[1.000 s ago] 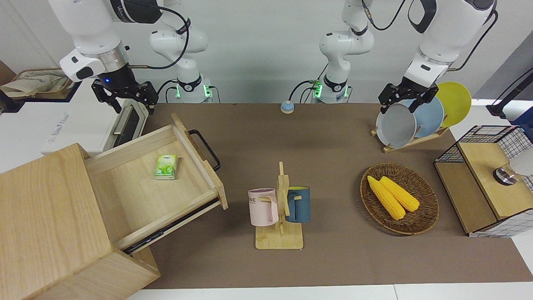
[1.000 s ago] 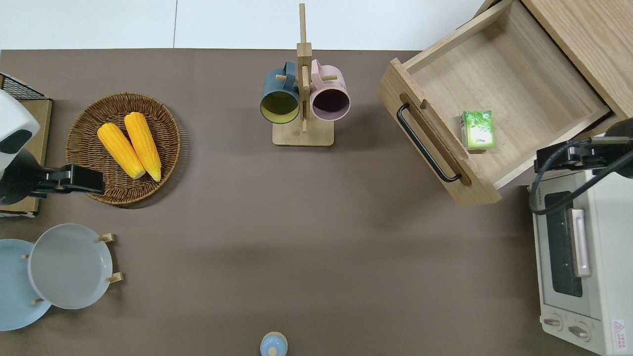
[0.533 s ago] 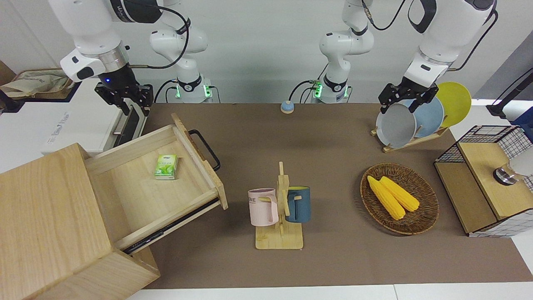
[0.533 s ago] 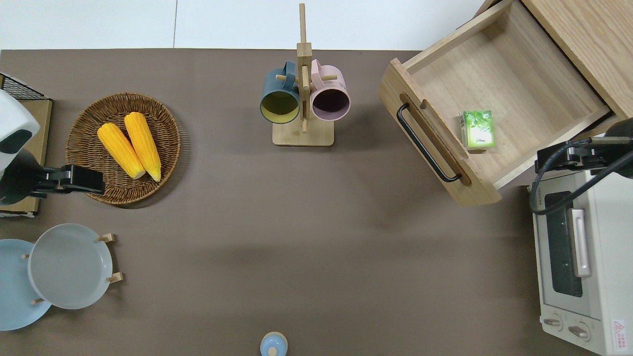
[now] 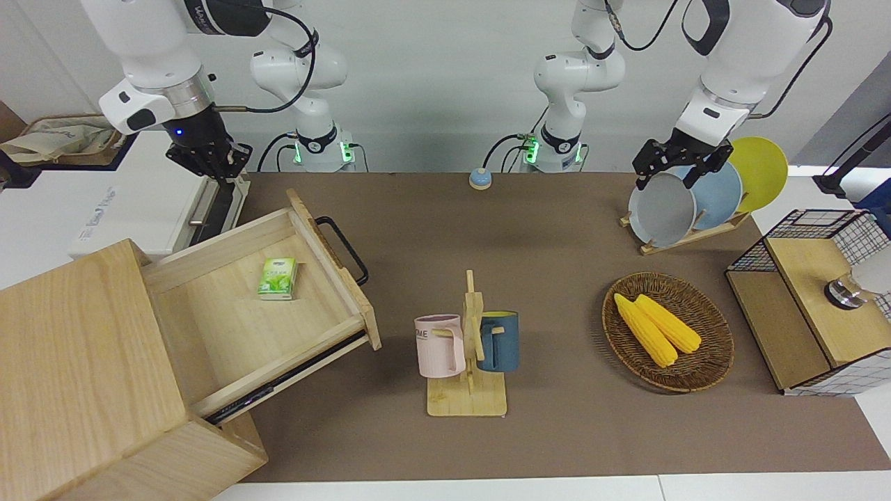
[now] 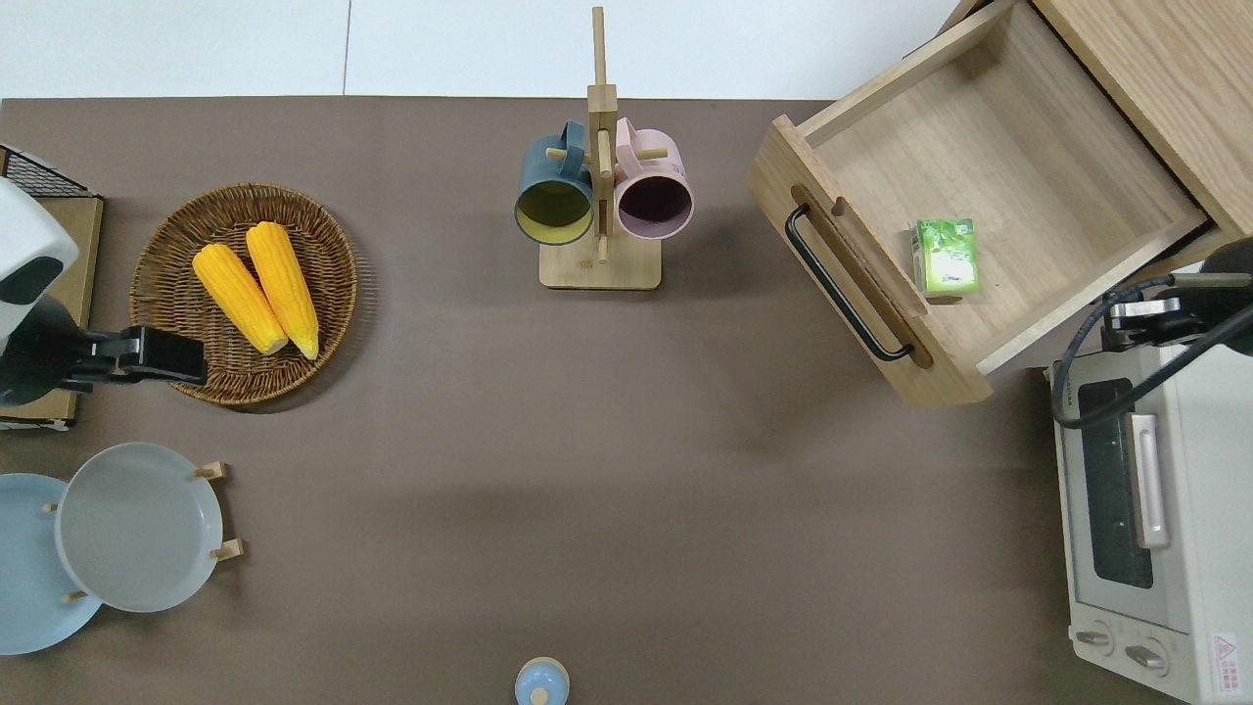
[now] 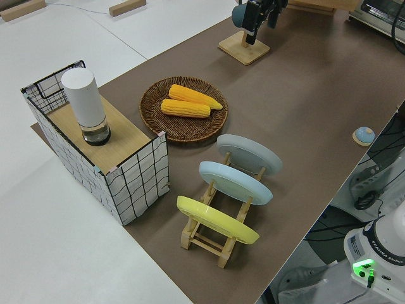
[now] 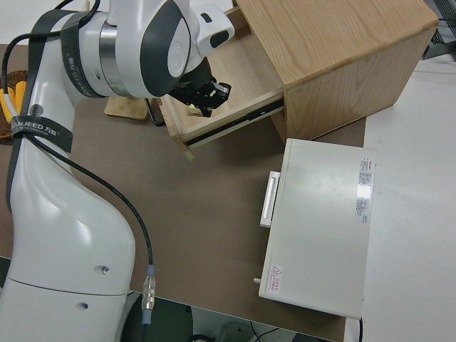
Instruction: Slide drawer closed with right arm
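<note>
The wide, shallow light-wood drawer (image 5: 278, 292) with a black metal bar handle (image 5: 342, 249) stands pulled well out of the large pale wooden box (image 5: 90, 376) at the right arm's end of the brown worktop (image 6: 587, 470), a small green carton (image 6: 946, 257) lying inside it. The right arm's black two-finger hand (image 5: 209, 156) hangs over the gap between the drawer's side and the white toaster oven (image 6: 1145, 529), its fingers drawn together on nothing, while the left arm is parked. The drawer is judged stiff, fairly light and free-running on its side rails, so a flat push against the rigid front panel beside the handle should serve better than a grip, kept square to the rails because the box sits skewed on the worktop.
</note>
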